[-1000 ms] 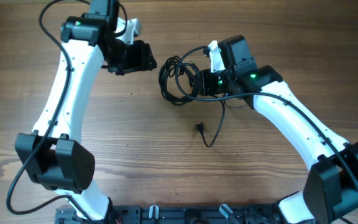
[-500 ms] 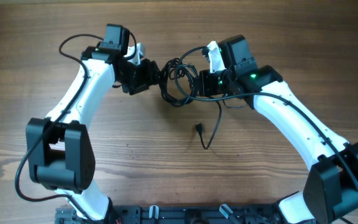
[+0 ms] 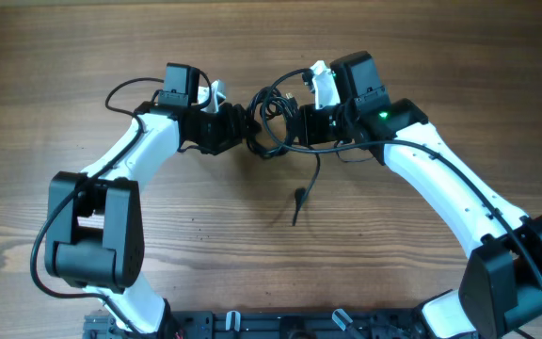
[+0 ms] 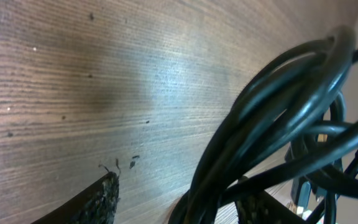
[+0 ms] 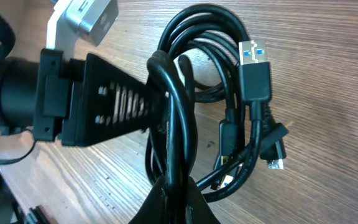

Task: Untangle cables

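**Overhead.** Item: cables (image 3: 269,115), thin black cords bunched in a small coil at the upper middle of the wooden surface (image 3: 422,56). One loose tail (image 3: 301,193) drops from the coil toward the near edge and ends in a small plug.
- Right fingers (image 3: 299,124): clamped on the coil's right side.
- Left fingers (image 3: 238,127): at the coil's left edge. A second ago they were well clear, up and to the left. They have swung in and now meet the bundle.
- The loose tail has lost its hook shape and lies straighter, so the coil has been disturbed a little.

**Left wrist.** Several cords (image 4: 272,124) cross the frame in a thick sheaf, raised off the surface. The left fingers (image 4: 98,199) stand apart, one tip on each side of the sheaf's lower run. They are not pressed onto it.

**Right wrist.** The right fingers (image 5: 194,214) are pinched shut on one strand at the bottom of the coil (image 5: 185,37).
- USB plug (image 5: 253,68), blue insert, lies on top of the loops.
- A smaller plug (image 5: 272,155) sits lower right.
- One slotted left finger (image 5: 117,99) pokes into the coil from the side.

**Assessment.** Both arms now address the bundle, one anchoring and one placed to take hold. The cords remain wound together, so no separation is achieved yet.
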Robot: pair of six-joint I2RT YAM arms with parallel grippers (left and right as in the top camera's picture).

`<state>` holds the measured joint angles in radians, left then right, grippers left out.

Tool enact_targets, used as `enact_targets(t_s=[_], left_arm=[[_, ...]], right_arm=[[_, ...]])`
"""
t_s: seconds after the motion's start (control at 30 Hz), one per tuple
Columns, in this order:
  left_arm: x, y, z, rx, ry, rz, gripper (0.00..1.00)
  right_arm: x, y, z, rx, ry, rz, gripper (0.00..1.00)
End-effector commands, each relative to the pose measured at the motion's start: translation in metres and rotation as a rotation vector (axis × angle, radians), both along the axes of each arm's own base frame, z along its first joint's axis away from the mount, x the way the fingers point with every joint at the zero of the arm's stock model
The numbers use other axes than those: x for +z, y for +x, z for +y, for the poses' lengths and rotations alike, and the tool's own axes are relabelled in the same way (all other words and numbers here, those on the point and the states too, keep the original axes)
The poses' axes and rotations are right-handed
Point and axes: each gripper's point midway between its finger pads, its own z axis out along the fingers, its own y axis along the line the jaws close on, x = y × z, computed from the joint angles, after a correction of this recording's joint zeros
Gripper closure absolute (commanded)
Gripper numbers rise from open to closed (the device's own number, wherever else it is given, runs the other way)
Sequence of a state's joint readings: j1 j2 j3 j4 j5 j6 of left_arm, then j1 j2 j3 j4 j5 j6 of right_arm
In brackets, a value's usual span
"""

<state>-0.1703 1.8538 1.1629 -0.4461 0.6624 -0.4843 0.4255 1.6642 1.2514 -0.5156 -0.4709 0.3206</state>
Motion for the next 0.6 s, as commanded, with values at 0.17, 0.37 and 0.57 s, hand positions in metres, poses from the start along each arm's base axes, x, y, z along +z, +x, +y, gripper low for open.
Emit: enact_targets(t_s=[0.17, 0.37, 0.57], left_arm=[[-0.004, 0.0, -0.037, -0.021, 0.008, -0.039, 0.38], [-0.02, 0.014, -0.014, 0.164, 0.148, -0.006, 0.94], [-0.006, 0.015, 0.002, 0.116, 0.163, -0.062, 0.96]], right_arm=[[0.032, -0.008, 0.018, 0.086, 0.128, -0.035, 0.96], [0.031, -0.006, 0.015, 0.067, 0.115, -0.036, 0.96], [0.007, 0.03, -0.042, -0.288, -0.093, -0.027, 0.96]])
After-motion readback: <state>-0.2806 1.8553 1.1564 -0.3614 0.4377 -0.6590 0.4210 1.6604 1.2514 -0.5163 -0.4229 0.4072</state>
